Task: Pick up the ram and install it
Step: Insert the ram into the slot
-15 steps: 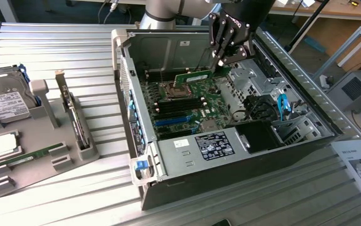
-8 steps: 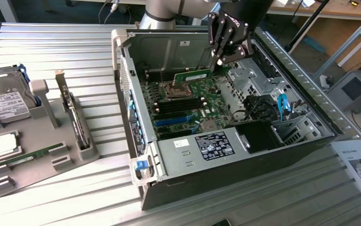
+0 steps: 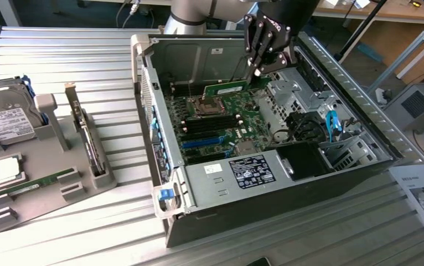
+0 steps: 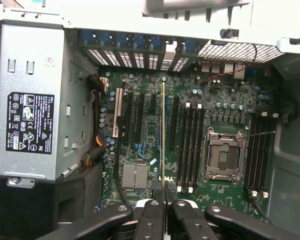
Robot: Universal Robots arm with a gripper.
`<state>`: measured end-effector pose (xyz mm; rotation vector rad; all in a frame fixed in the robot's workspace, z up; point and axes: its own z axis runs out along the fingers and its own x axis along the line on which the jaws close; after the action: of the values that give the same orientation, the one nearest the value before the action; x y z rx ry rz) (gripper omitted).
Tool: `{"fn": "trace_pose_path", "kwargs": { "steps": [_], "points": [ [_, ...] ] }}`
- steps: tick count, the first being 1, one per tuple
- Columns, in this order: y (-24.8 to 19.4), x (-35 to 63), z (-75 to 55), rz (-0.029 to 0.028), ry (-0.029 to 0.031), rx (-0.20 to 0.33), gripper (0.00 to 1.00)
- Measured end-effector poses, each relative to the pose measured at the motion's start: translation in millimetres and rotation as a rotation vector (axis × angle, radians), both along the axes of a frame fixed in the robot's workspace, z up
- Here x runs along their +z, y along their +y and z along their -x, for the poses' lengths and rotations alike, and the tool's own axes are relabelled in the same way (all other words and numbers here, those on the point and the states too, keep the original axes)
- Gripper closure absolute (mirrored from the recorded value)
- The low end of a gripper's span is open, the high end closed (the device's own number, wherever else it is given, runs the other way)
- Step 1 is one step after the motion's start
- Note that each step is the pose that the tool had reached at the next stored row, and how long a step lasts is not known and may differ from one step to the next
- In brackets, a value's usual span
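Black two-finger gripper (image 3: pixel 258 71) was clamped shut on one end of the long, thin green circuit-board ram stick (image 3: pixel 227 88), holding it inside the open grey metal PC case (image 3: pixel 197 55), above the far part of the green motherboard (image 3: pixel 245 113).

In the exterior view the stick's long axis ran approx. level. Its free end pointed away from the gripper toward the exterior view's left, over the area by the silvery square CPU socket (image 3: pixel 206 104).

In the wrist view the ram stick (image 4: pixel 163 130) showed edge-on as a thin yellow-green line. It ran straight out from betw. the gripper (image 4: pixel 165 192) tips, parallel w/ the row of black memory slots (image 4: pixel 190 145) and just beside them. Couldn't tell whether its lower edge touched the board; it didn't look seated.

CPU socket (image 4: pixel 224 155) sat beyond those slots. Grey boxy power supply w/ black label (image 4: pixel 35 100) was at the opposite side of the case.

Outside the case, at the exterior view's left, a grey moulded holder (image 3: pixel 50 199) carried a second green stick (image 3: pixel 31 185) standing on its long edge, a square silvery CPU chip (image 3: pixel 1 169), a hard drive (image 3: pixel 1 119) and an upright expansion card (image 3: pixel 90 138).
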<state>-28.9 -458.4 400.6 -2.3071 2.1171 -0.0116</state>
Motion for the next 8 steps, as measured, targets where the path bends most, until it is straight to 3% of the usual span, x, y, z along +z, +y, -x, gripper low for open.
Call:
{"fn": "trace_pose_path", "kwargs": {
  "steps": [8],
  "points": [
    [3.0, -1.0, 0.8, 0.0, -0.0003, -0.007, 0.88]
  ]
}}
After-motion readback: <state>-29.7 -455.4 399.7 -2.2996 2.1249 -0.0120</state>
